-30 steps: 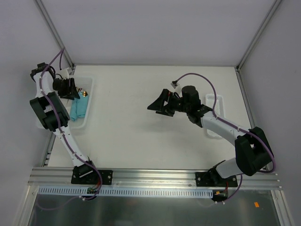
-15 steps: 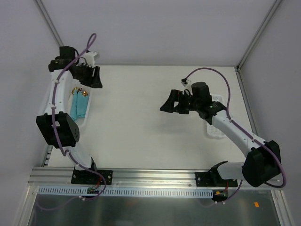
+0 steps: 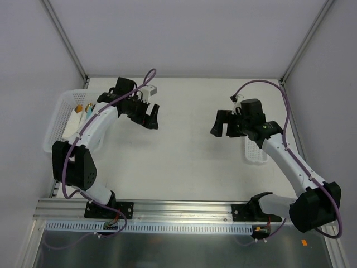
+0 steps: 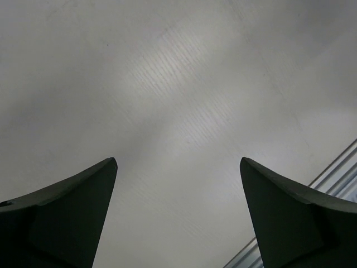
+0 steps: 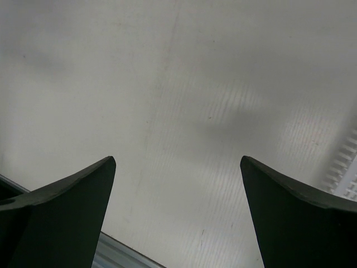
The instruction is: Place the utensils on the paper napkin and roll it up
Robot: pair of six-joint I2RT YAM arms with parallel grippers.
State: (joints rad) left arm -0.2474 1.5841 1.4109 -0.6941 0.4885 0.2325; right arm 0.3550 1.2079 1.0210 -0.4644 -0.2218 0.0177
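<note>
Above the white table (image 3: 184, 162), the left gripper (image 3: 150, 119) and the right gripper (image 3: 221, 130) hang with jaws spread wide, holding nothing; a white basket (image 3: 54, 118) sits far left.

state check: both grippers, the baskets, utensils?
left gripper: open, empty, above the table.
right gripper: open, empty, above the table.
utensils: in left basket, mostly hidden by the left arm.
left basket: upright at table's left edge.
right basket: flat on table, partly under right arm.
</note>
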